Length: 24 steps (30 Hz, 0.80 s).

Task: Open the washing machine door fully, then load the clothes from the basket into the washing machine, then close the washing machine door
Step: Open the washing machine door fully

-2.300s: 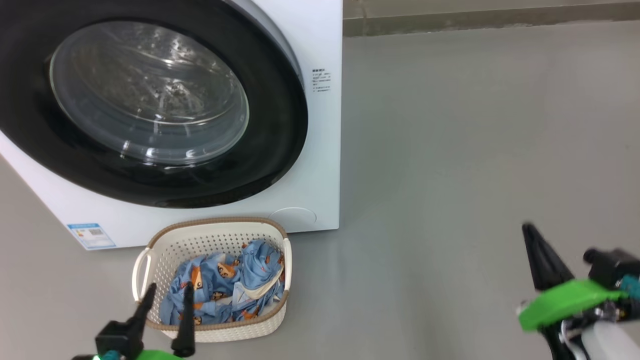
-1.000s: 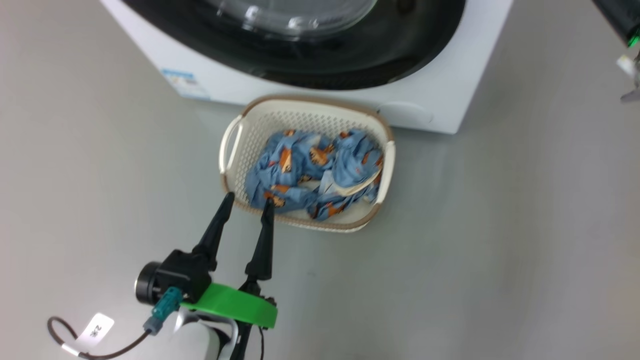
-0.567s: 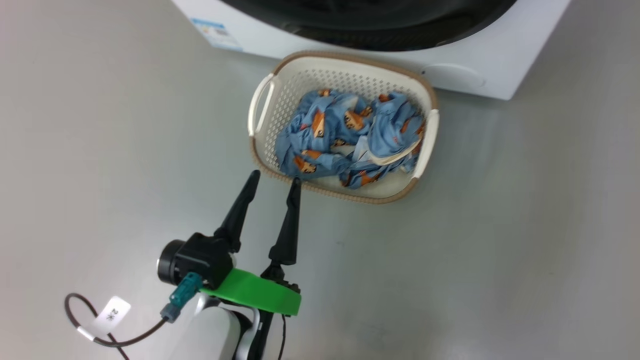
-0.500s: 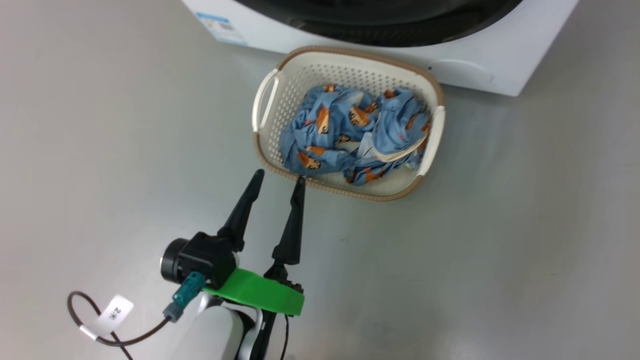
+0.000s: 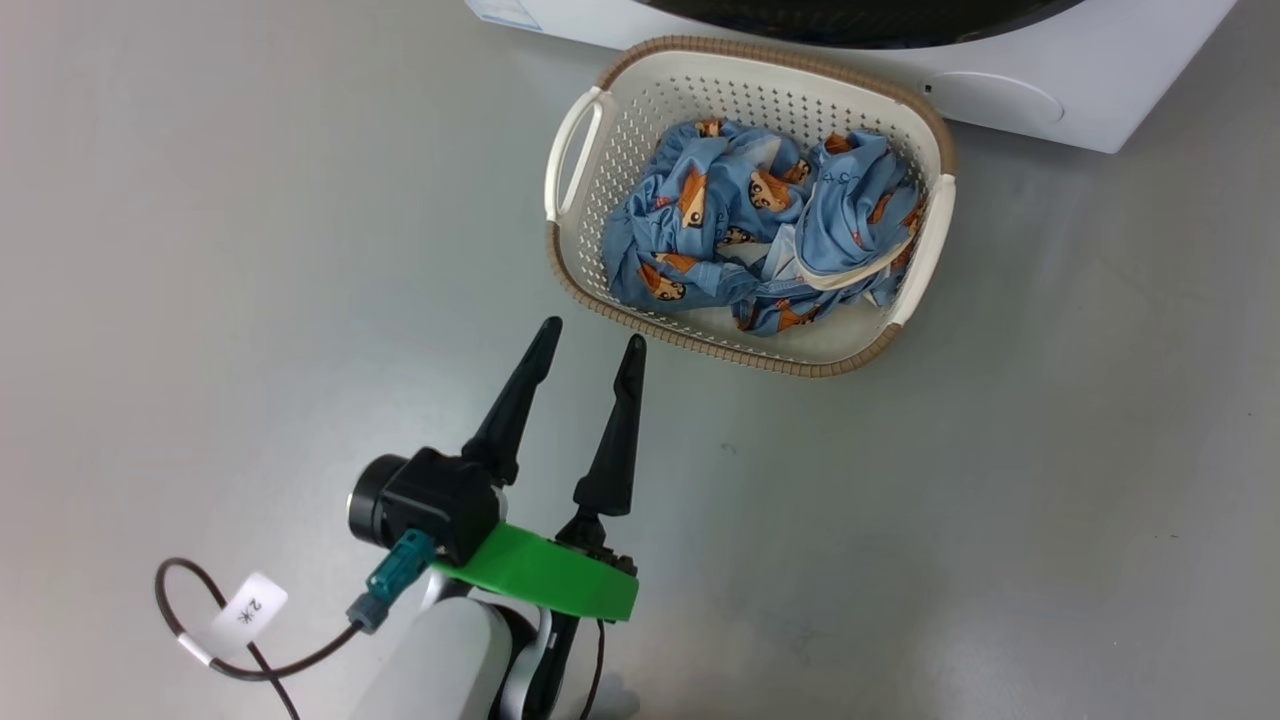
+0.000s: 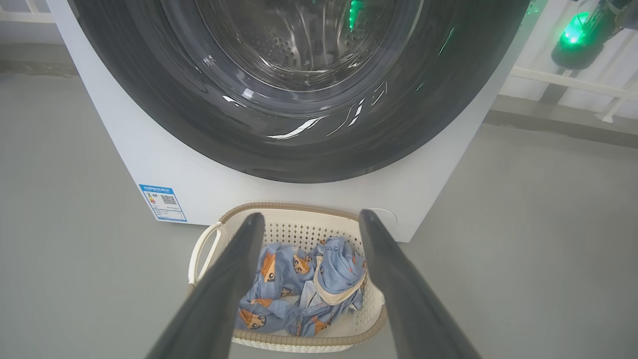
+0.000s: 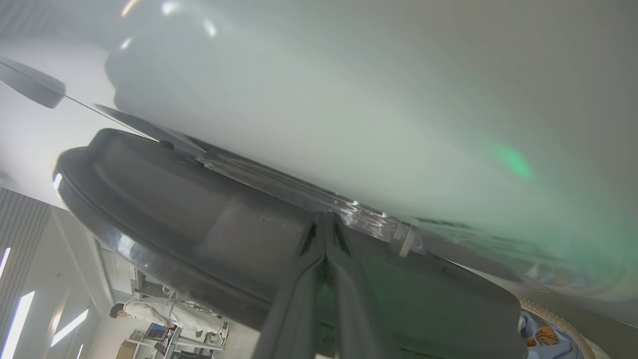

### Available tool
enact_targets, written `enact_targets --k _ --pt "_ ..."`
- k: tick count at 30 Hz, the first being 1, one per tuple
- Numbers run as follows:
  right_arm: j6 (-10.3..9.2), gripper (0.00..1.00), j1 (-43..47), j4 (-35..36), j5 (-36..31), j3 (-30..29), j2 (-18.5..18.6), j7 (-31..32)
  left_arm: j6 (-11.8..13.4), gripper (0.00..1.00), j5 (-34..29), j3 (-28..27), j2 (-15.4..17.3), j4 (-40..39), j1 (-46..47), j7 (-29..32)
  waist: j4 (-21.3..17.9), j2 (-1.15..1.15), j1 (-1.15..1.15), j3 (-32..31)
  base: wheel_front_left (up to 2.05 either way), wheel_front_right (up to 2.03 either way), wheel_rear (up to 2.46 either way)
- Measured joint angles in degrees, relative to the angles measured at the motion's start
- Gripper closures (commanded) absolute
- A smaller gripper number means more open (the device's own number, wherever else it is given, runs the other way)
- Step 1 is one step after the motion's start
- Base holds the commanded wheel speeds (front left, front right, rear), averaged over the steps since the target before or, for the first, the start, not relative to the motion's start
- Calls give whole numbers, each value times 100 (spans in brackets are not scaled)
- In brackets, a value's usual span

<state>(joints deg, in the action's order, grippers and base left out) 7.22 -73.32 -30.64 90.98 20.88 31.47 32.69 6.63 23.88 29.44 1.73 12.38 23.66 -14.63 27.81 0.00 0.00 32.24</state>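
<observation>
The cream basket stands on the floor against the foot of the white washing machine, with the light blue clothes heaped inside. My left gripper is open and holds nothing, its tips just short of the basket's near left rim. In the left wrist view the black washing machine door sits against the machine above the basket and clothes; the left gripper frames them. My right gripper is shut, its tips at the seam between the door and the machine's white front.
Bare grey floor lies to the left, right and near side of the basket. A dark cable with a white tag loops beside my left forearm. A blue label marks the machine's lower left. A person in white shows far off.
The head camera has tipped down and turned, so the door has slid out of the top and the basket sits higher and further right. My left gripper stays open near the basket's near left rim.
</observation>
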Motion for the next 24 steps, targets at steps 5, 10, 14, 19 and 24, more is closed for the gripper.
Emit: enact_targets --k 5,10,14,19,24 --pt "-1 100 -35 -7 -40 55 -16 7 22 0 30 35 -1 -1 75 0 70 0 0 3 0 0 0" --pt "-9 100 42 67 -40 133 -34 87 33 0 29 31 -3 1 83 0 56 0 0 -104 0 0 0" --pt "-8 100 243 215 -47 266 -68 185 32 0 25 21 -4 19 82 0 12 0 0 -221 0 0 0" --pt "-8 100 583 337 -84 388 -137 256 22 0 -34 -49 -5 82 71 0 -32 0 0 -416 0 0 0" --pt "-8 100 962 452 -77 492 -230 343 -13 0 -146 -178 -7 156 -14 0 -69 0 0 -650 0 0 0"
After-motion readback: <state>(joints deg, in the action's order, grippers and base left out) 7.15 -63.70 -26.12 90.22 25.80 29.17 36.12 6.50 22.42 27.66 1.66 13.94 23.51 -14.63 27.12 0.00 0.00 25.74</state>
